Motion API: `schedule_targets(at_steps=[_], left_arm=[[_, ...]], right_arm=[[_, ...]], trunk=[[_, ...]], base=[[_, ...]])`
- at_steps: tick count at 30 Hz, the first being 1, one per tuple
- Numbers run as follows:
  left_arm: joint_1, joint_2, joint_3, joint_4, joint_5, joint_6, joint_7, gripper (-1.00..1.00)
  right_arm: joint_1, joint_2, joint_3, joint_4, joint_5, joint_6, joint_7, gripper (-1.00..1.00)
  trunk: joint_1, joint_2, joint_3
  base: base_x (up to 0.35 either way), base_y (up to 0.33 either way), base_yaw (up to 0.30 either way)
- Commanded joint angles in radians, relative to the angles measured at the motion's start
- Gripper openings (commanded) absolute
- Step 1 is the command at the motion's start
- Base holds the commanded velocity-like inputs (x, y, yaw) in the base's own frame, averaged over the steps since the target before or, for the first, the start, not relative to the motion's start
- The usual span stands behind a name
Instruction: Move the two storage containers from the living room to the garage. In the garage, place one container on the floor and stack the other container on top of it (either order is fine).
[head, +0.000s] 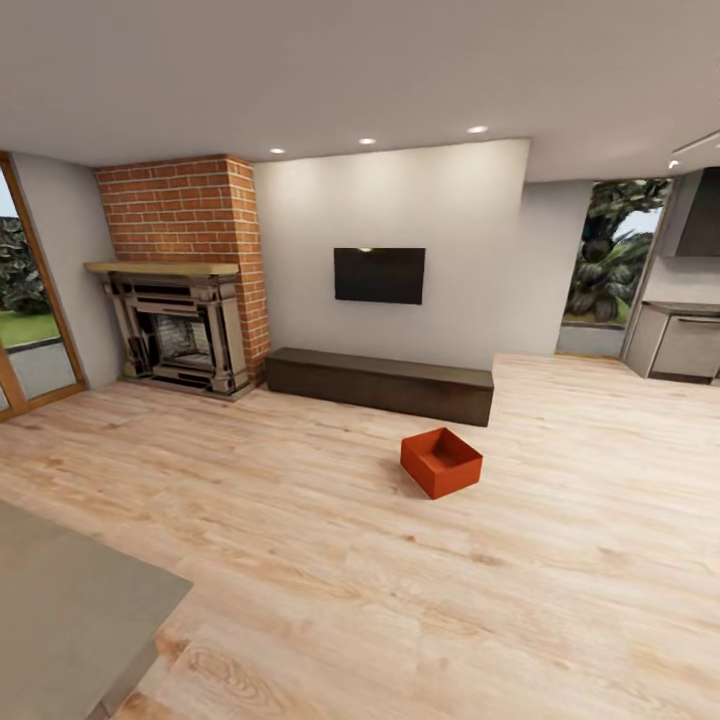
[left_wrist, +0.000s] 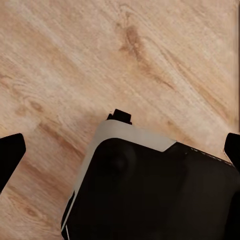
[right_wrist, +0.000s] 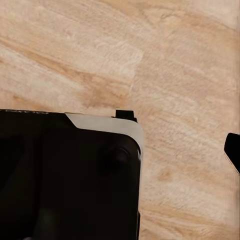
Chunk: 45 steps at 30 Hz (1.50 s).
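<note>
Head view: one orange-red bin (head: 441, 462) sits on the plank floor (head: 300, 560) near the dark bench (head: 380, 384) — we should drive up square.
Left wrist: left gripper (left_wrist: 120, 150) jaws apart, empty.
Right wrist: right gripper (right_wrist: 231, 152) — jaw state unclear.

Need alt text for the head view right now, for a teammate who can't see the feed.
One orange-red storage container sits open side up on the light wood-plank floor, in front of a long dark low cabinet beneath a wall-mounted TV. A brick fireplace stands at left.
</note>
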<state>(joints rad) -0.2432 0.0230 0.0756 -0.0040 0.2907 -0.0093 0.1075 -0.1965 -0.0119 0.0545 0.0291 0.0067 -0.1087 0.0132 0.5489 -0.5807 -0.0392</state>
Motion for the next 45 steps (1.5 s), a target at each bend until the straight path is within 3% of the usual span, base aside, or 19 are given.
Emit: schedule_targets(at_steps=[1,45], left_arm=[[-0.001,0.0,0.007,0.0,0.001,-0.001,0.001,1.0],[-0.001,0.003,0.007,-0.001,0.001,-0.001,0.001,1.0]], right_arm=[[-0.002,0.0,0.005,0.003,0.001,-0.006,0.001,1.0],[-0.002,0.0,0.005,0.003,0.0,-0.008,0.001,1.0]], trunk=[[0.001,-0.002,-0.002],[0.001,-0.002,-0.002]], base=[[0.319,-0.003,-0.001],[0.321,0.0,0.0]])
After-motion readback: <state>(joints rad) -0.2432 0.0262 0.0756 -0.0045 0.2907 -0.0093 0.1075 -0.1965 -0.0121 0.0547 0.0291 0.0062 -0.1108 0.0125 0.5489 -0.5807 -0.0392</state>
